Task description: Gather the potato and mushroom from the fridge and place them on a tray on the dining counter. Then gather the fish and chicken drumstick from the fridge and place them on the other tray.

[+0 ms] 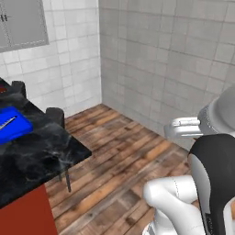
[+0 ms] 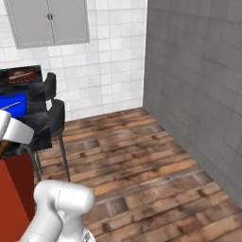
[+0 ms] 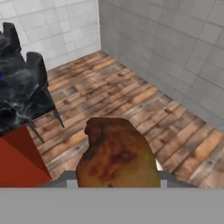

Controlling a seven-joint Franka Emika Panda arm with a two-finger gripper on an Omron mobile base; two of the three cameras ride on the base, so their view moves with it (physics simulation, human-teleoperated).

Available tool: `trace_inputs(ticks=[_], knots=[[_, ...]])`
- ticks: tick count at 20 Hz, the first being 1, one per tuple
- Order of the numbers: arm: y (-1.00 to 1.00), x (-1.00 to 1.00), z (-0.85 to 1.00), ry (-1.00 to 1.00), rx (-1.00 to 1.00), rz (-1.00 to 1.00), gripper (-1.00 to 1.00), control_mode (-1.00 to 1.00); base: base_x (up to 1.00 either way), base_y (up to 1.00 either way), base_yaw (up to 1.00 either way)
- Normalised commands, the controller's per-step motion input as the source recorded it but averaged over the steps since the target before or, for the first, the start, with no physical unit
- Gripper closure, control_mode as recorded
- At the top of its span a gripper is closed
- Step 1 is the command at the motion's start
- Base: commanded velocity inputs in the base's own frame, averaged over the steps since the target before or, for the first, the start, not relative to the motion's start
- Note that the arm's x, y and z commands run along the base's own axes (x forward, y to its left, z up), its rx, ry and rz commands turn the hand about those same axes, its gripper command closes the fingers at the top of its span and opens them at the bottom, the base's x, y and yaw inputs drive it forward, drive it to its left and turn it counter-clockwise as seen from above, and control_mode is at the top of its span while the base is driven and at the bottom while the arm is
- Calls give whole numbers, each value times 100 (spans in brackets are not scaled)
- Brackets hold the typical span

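Your hand view shows the end effector [image 3: 117, 181] pinching a brown chicken drumstick above the wooden floor [image 3: 131, 100], beside the dining desk [image 3: 17, 100]. From the left base view you get 1 blue tray [image 1: 11, 125] on that desk. The right base view adds 2 dark stools [image 2: 56, 118] and 1 grey wall cabinet [image 2: 47, 21].

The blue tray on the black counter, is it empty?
No, the left base view shows a thin silvery thing lying on the blue tray on the dining counter.
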Motion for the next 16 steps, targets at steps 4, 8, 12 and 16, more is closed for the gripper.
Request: trace_inputs(ticks=[4,8,12,16], knots=[[0,0,0,0,0,0,100,100,50,-43,42],[0,0,0,0,0,0,100,100,49,-42,42],[0,0,0,0,0,0,100,100,50,-43,42],[0,0,0,0,0,0,100,100,50,-43,42]])
